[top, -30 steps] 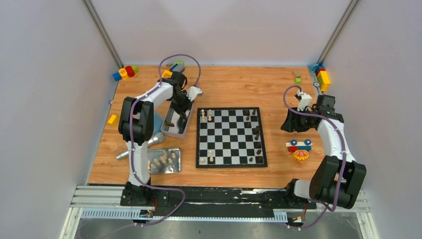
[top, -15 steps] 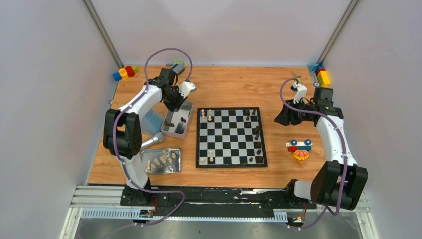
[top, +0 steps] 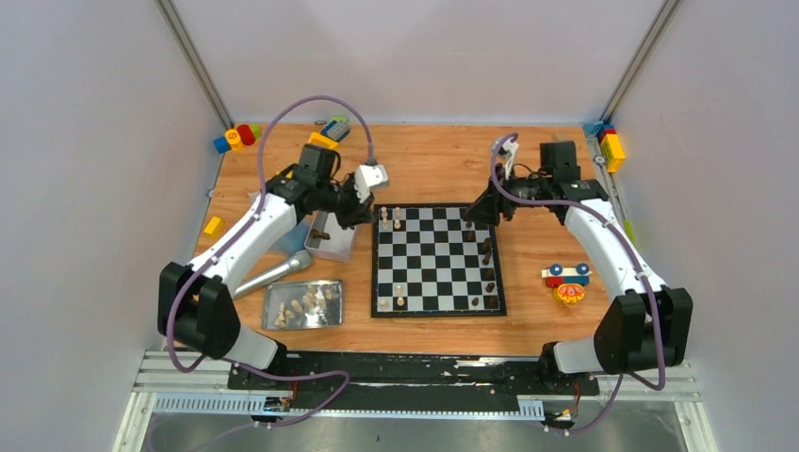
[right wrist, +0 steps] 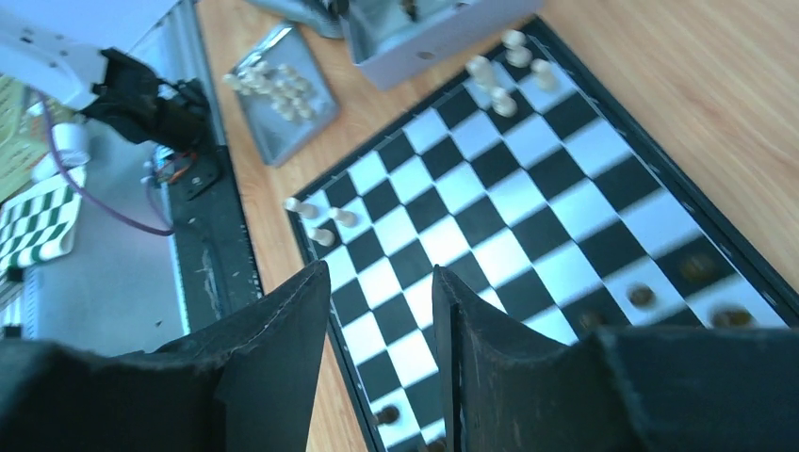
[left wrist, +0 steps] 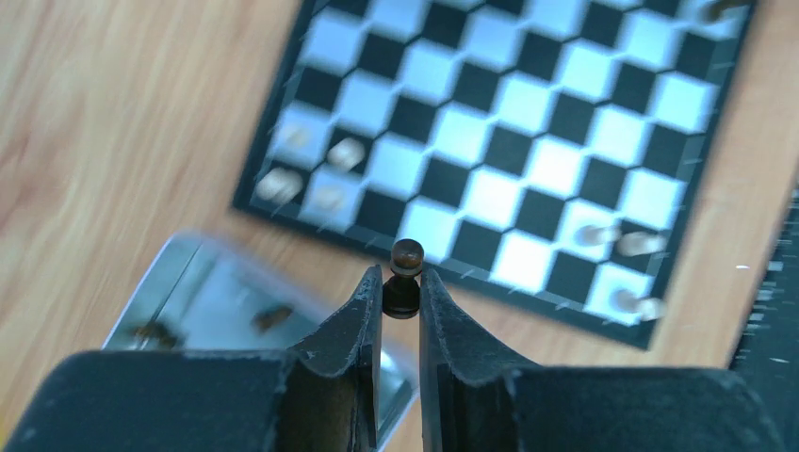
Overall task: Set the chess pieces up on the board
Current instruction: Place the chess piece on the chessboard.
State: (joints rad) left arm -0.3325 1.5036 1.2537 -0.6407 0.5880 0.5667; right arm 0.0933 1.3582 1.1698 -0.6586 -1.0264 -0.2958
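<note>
The black-and-white board lies mid-table. Cream chess pieces stand along its left side and dark ones along its right. My left gripper hangs between the metal box and the board's far-left corner. In the left wrist view the left gripper is shut on a dark brown pawn, whose round head pokes past the fingertips. My right gripper hovers over the board's far-right corner. In the right wrist view the right gripper is open, with nothing held between its fingers.
A flat metal tray holding several cream pieces sits near the front left. A metal cylinder lies beside the box. A toy car stands right of the board. Coloured blocks sit at the back-left and back-right corners.
My left gripper swung from over the metal box to the right, toward the board's far-left corner. My right gripper moved left from beside the board to its far-right corner.
</note>
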